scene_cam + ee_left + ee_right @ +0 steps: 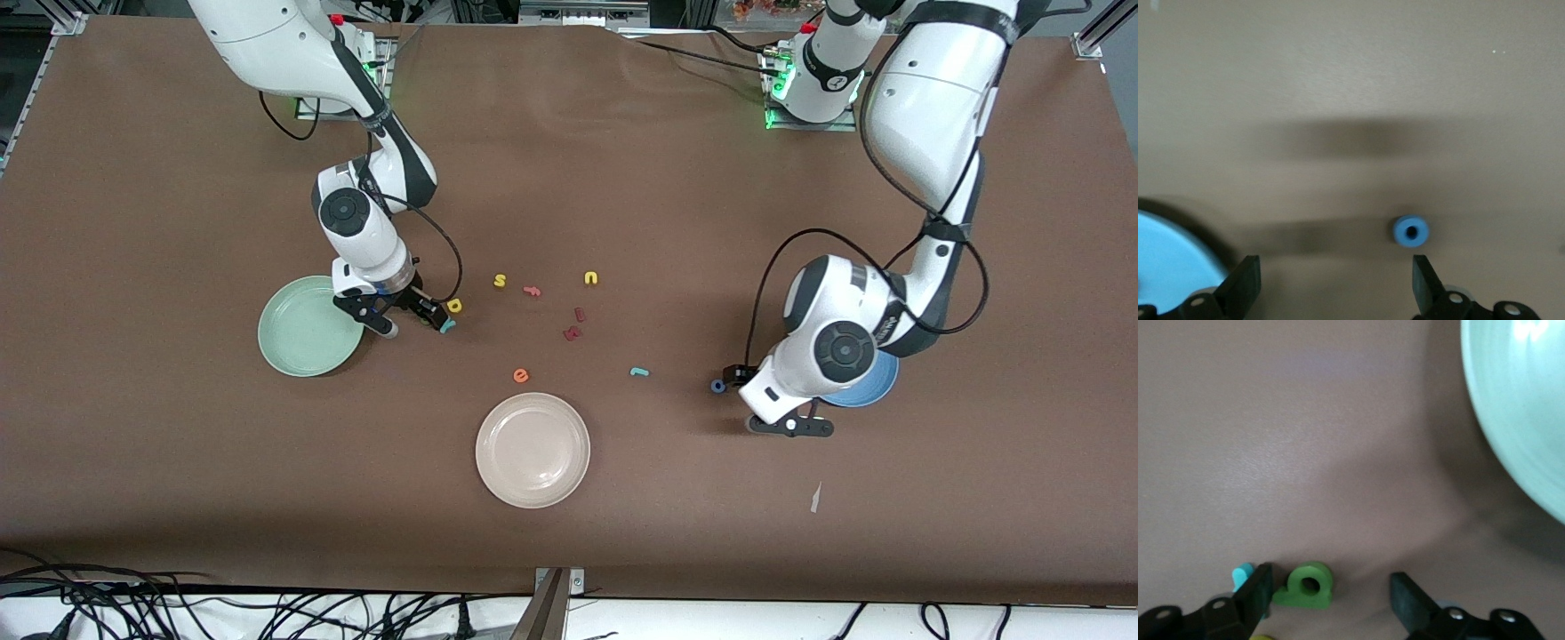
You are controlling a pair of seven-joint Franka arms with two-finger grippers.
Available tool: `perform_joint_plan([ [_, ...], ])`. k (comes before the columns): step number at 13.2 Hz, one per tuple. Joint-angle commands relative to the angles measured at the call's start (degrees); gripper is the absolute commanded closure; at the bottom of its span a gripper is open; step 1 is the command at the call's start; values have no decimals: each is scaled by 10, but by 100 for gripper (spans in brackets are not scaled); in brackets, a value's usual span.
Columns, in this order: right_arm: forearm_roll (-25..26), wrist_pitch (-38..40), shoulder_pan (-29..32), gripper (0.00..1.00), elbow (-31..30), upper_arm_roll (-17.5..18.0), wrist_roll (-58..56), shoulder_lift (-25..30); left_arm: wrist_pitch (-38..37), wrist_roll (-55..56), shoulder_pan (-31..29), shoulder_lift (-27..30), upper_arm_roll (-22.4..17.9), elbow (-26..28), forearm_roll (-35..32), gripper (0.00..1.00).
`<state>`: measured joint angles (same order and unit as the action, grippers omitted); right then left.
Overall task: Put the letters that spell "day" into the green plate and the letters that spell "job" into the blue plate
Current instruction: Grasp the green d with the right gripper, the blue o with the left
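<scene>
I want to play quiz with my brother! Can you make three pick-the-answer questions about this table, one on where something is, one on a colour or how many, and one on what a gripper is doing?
1. Where is the blue ring "o"?
A. in the blue plate
B. on the table
C. in the cream plate

2. How many plates are there?
A. two
B. three
C. four

3. What is the green "a" doing?
A. lying between the right gripper's open fingers
B. hanging in the air
C. sitting in the green plate

Answers:
1 B: it lies on bare table beside the blue plate.
2 B: the green plate, the cream plate and the blue one.
3 A: a finger stands at each side.
</scene>
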<state>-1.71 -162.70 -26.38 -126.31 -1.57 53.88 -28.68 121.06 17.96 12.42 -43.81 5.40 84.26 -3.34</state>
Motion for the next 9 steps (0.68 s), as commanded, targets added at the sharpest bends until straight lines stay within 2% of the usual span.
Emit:
perform_joint_plan([
  [1,5,-15,-3,30,1,-1,11,-12,8,51,13,-29,-5,-33,18,5],
  [5,6,-14,-3,53,2,-1,10,-11,51,85,27,-44,-4,-30,42,10],
  [9,6,-14,-3,73,2,-1,8,-9,70,96,28,-51,-4,-23,42,21],
])
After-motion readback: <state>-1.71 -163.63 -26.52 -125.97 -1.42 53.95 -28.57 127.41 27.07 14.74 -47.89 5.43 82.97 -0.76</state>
